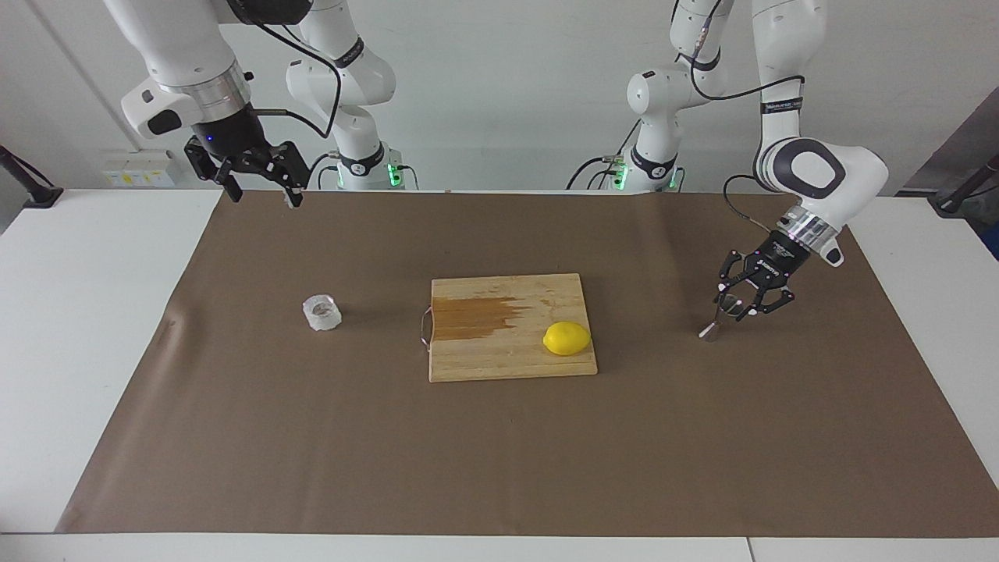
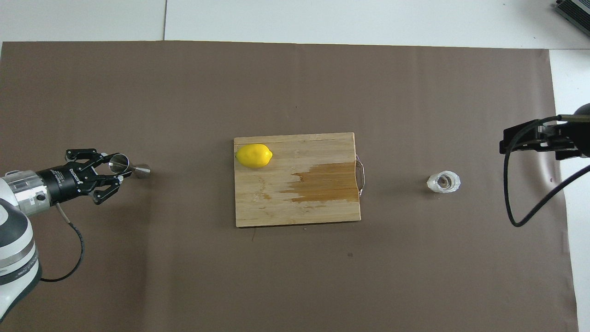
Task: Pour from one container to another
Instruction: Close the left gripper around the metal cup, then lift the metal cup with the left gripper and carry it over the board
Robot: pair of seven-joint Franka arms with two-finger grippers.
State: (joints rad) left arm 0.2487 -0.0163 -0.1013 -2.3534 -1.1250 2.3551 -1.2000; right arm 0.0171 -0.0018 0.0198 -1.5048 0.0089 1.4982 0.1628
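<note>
The small clear faceted glass cup point(image 1: 322, 311) point(image 2: 443, 182) stands alone on the brown mat toward the right arm's end. The steel hourglass jigger point(image 1: 712, 329) point(image 2: 138, 170) stands on the mat toward the left arm's end. My left gripper point(image 1: 735, 306) point(image 2: 116, 168) reaches down at a slant and is shut on the jigger's upper cone. My right gripper point(image 1: 264, 197) point(image 2: 506, 140) waits open and empty, raised over the mat's edge at the right arm's end, apart from the glass cup.
A wooden cutting board point(image 1: 507, 363) point(image 2: 295, 207) with a dark wet patch and a metal handle lies mid-table. A yellow lemon point(image 1: 567, 338) point(image 2: 254, 155) rests on it at the corner toward the jigger. The brown mat point(image 1: 499, 453) covers most of the white table.
</note>
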